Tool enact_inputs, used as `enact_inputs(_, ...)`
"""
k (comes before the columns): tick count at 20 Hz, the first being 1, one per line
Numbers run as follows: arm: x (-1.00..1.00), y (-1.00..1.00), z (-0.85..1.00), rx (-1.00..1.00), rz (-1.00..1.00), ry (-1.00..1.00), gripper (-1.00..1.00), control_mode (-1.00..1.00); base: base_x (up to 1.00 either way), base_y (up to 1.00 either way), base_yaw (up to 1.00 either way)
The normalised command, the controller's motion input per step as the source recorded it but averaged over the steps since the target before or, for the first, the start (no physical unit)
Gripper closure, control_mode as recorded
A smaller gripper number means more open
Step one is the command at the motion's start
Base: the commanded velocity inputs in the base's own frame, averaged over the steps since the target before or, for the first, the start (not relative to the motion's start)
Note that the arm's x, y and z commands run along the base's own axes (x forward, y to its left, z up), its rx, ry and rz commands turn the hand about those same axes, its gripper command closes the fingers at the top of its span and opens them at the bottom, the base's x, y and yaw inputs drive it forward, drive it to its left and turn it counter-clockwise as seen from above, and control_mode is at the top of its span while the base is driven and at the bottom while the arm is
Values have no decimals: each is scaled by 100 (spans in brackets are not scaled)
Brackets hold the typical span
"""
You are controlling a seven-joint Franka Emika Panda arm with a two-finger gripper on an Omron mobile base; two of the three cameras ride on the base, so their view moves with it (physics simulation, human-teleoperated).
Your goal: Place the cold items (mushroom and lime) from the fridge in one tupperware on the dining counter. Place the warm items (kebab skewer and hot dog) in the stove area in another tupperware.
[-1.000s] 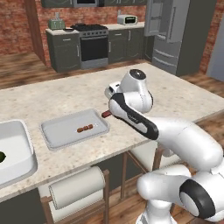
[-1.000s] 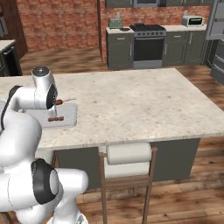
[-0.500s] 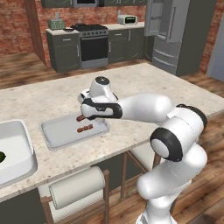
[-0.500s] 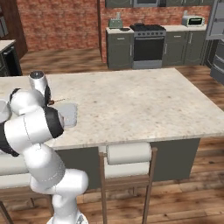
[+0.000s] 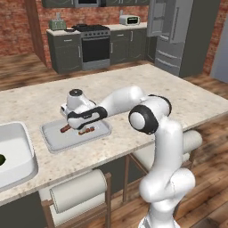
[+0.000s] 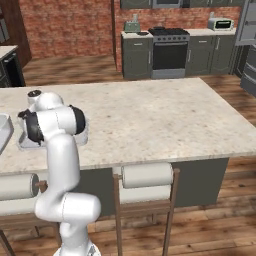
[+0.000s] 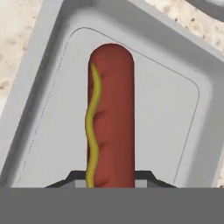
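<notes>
Even, bright rendered light — no glare. Soft faint shadows under the arm on the tabletop and below its near edge. Base views slightly soft, low-res — hand view sharper, blocky close up. No edge distortion.

A grey tray is seen lying on the tabletop. One reddish-brown item is observed in it, another held in the pincer above. A white container is noted beside it.

The near end of the hot dog was hidden between the fingers. In the right base view, the arm covered most of the tray.
</notes>
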Motion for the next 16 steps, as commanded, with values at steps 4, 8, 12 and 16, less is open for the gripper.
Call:
enact_inputs(4, 52, 68, -67, -12, 0, 11, 100, -100, 0, 0, 0)
enact_inputs(8, 35, 14, -55, -2, 0, 7, 100, -100, 0, 0, 0)
enact_inputs(12, 0, -6, -27, 0, -3, 0, -100, -100, 0, 0, 0)
enact_inputs(16, -28, -53, -13, 9, -10, -12, -100, -100, 0, 0, 0)
